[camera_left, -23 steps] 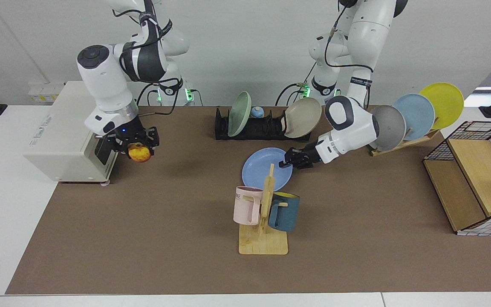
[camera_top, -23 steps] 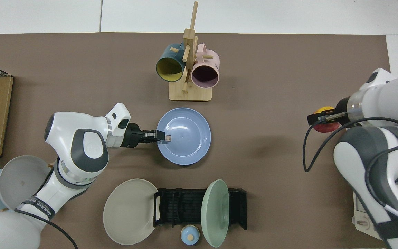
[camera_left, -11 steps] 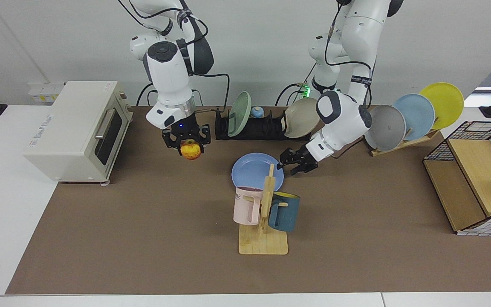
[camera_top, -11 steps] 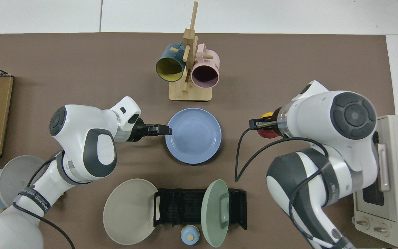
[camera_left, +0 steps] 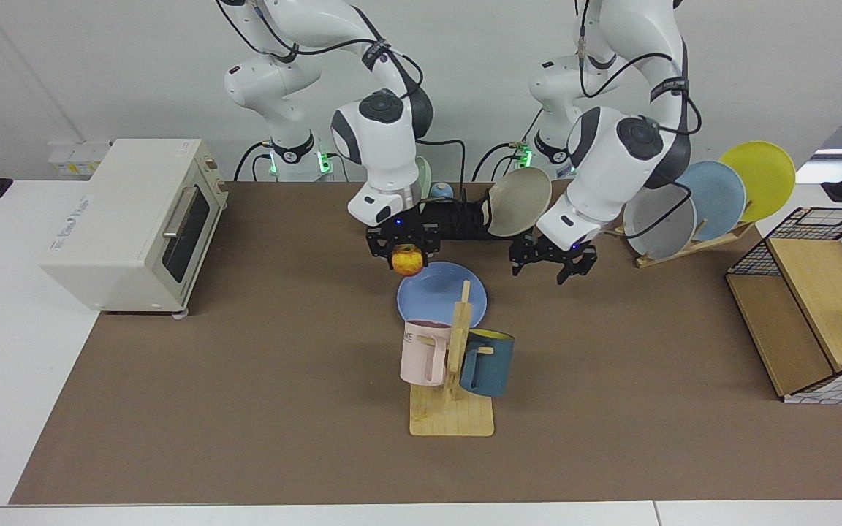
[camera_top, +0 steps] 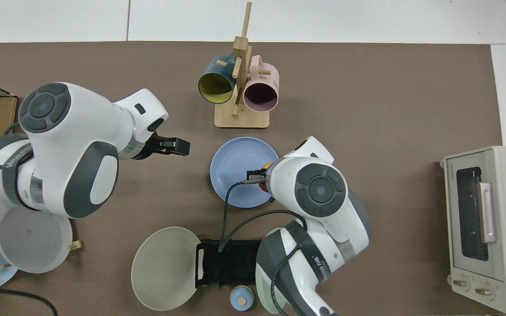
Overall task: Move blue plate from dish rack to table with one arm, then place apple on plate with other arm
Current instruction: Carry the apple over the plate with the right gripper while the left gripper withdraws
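Two halves to this job, and judging by the layout, now working through the second. Looking first at the blue plate (camera_left: 435,296): lying flat on the table (camera_left: 245,402), out of the dish rack (camera_left: 457,219), sitting between that rack and the wooden mug stand (camera_left: 454,416), with nothing resting on it yet. Treating the first step as done on that evidence.

Carrying the apple (camera_left: 408,261) in the right gripper (camera_left: 407,256), fingers pinching the fruit from both sides and pointing straight down. Hanging over the oven-side edge of the plate, apparently above it and not touching, though not seeing the gap clearly from either view. Blocking most of the fruit in the top view with the wrist, showing only slivers of yellow and red at its edge.

Calling next, most likely, for a small shift toward the plate's middle, then a slow descent until the apple is resting in the shallow well, and only then spreading the fingers. Risking a roll off the rim if letting go too high or too near the edge.

Reaching in from its base with elbow raised and forearm bent down over the plate, on the right arm's side.

Moving away from the plate with the left gripper (camera_left: 552,267): fingers spread wide, gripping nothing, hovering above bare table just in front of the beige plate (camera_left: 517,201) leaning at the rack's end.
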You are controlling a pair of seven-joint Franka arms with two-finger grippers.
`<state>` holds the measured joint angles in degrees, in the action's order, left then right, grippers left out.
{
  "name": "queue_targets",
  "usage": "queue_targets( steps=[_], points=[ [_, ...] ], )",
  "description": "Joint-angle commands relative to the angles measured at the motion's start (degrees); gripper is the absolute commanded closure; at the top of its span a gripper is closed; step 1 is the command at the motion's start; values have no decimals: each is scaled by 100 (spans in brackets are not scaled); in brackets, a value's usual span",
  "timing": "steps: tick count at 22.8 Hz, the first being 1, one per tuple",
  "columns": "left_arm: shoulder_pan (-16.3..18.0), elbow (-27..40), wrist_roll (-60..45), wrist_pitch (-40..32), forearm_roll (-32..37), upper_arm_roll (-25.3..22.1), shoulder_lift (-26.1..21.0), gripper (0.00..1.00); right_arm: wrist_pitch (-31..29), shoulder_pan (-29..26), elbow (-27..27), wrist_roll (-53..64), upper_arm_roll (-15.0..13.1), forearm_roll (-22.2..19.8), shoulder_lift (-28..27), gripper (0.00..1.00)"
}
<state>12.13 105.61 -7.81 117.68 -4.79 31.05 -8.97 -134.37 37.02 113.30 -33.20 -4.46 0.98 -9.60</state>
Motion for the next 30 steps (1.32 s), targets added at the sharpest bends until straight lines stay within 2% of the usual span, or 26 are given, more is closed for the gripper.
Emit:
queue_targets(
  steps=[1,6,13,24,30],
  points=[
    [-44,-260,-379,-772,593,-2,535,0,-545,506,-106,-581,-90,-19,-524,100],
    [-18,-348,-467,-1300,619,-2,1010,0,-968,806,-221,-705,-116,-115,-1017,100],
    [26,-375,-458,-1880,611,-46,1608,0,-1241,736,-212,-617,-99,-282,-1140,100],
    [79,-480,-370,-2100,567,-195,1626,0,-1477,464,-212,-389,-108,-607,-1202,99],
    [62,-498,-151,-2197,514,-415,1626,0,-1742,446,-273,-292,-82,-476,-1378,89]
  ],
)
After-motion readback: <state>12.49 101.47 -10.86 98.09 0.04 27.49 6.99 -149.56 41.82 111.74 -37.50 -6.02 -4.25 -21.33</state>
